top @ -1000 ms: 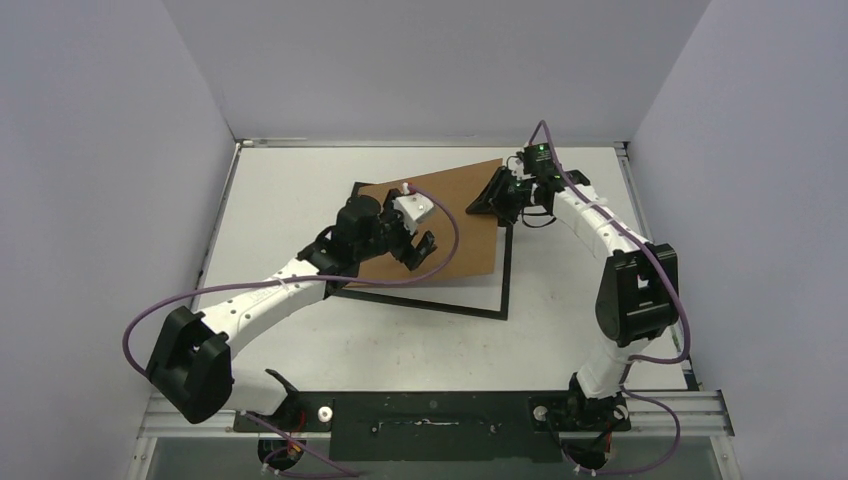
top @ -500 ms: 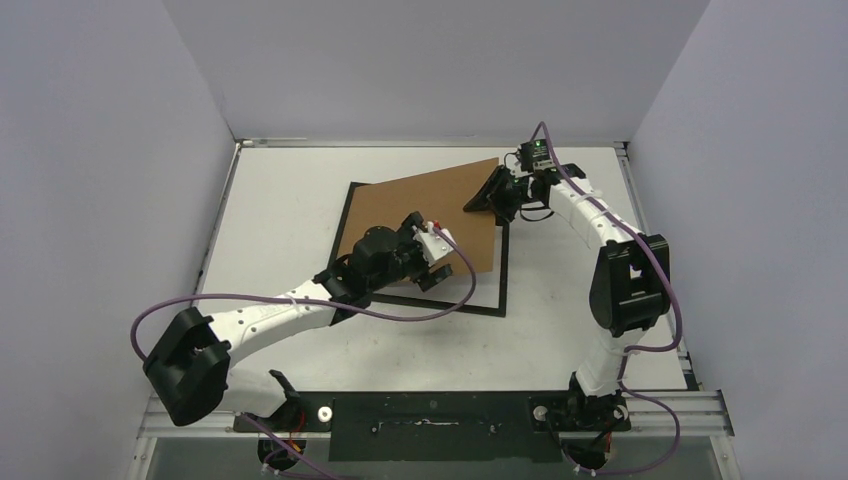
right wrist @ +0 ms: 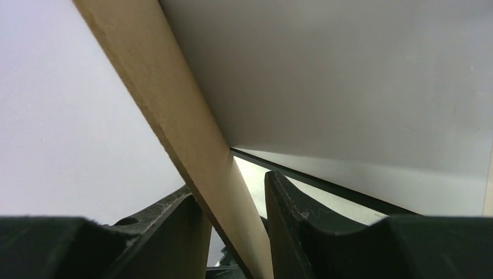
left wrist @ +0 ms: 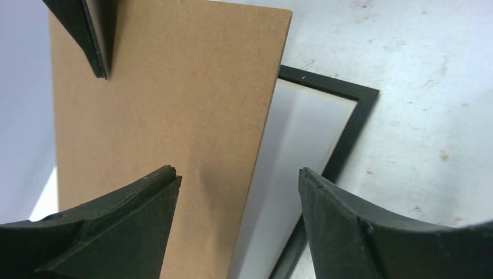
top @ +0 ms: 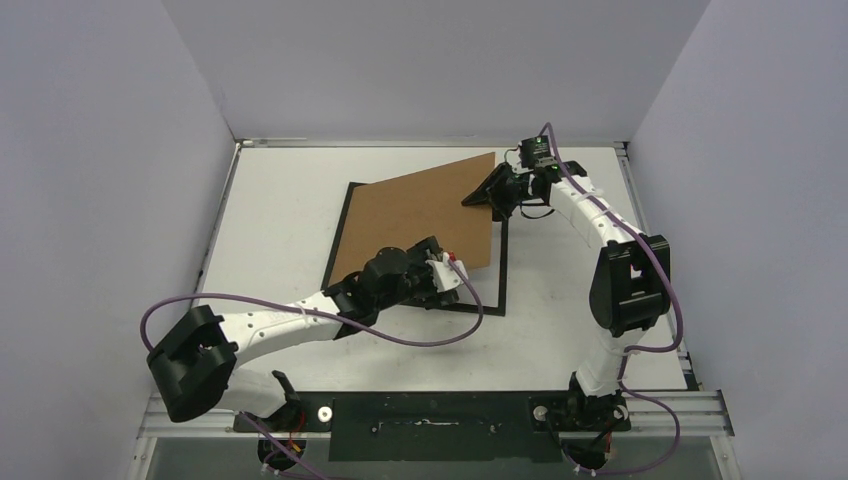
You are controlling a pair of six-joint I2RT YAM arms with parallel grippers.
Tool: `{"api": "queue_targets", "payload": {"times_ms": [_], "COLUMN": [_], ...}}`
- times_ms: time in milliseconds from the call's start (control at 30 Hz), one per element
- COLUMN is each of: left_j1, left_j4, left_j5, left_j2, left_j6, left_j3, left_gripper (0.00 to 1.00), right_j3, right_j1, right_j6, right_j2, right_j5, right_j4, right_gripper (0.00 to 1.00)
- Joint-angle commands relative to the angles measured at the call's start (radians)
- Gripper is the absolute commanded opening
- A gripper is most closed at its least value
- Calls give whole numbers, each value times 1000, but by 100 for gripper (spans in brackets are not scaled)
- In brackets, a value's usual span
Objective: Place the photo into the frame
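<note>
The black frame (top: 505,272) lies flat on the table. A brown backing board (top: 420,212) leans over it, its far right corner raised. My right gripper (top: 492,192) is part open around that corner, and the board's tan edge (right wrist: 174,99) runs between its fingers (right wrist: 290,221). My left gripper (top: 455,280) hovers open at the frame's near right side, with nothing between its fingers (left wrist: 325,203). Below it, a pale sheet (left wrist: 302,139) lies inside the frame (left wrist: 349,133) under the board (left wrist: 174,99). I cannot tell whether that sheet is the photo; no printed side shows.
White enclosure walls stand on the left, back and right. The table's raised rim (top: 225,200) runs along the left, and a black base plate (top: 430,412) lies at the near edge. Purple cables loop from both arms.
My left gripper has drawn back off the top of the board toward the frame's near right edge. The right gripper stays part open and has tipped the board's corner slightly higher.
</note>
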Motion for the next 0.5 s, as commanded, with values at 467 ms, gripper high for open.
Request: {"api": "queue_targets", "payload": {"times_ms": [467], "left_j1": [-79], "left_j4": [281], "left_j5": [-447], "left_j2": [130], "left_j6": [74], "left_j3": [-8], "left_gripper": [31], "right_j3": [6], "right_j1": [-9], "right_j6": [68], "right_j2": [-22], "right_j5": [-31], "right_j4": [28], "right_gripper": [44]}}
